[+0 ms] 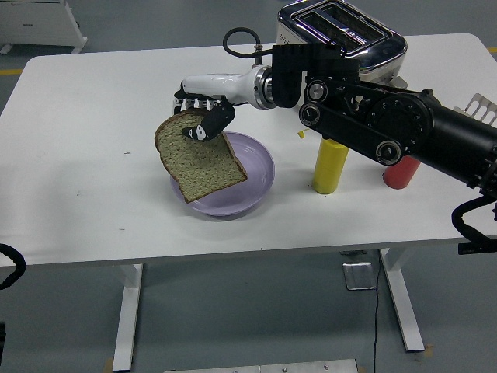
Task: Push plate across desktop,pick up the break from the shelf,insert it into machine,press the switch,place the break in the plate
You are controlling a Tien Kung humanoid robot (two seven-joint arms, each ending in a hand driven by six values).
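Note:
My right hand (pixel 203 116) is shut on a slice of brown bread (pixel 198 158), pinching its top crust. The slice hangs tilted over the left half of the lilac plate (pixel 255 172), its lower edge close to the plate's near rim; contact cannot be told. The right arm (pixel 388 124) reaches in from the right across the table. Behind it stands the cream and chrome toaster (pixel 342 31), its top slots showing. The left hand is out of view; only a dark bit of the left arm shows at the lower left edge.
A yellow squeeze bottle (pixel 331 166) stands right of the plate, its top hidden by my arm. A red bottle (pixel 399 172) stands further right, mostly hidden. A white rack (pixel 483 107) shows at the right edge. A white cabinet (pixel 35 22) stands beyond the table's far left.

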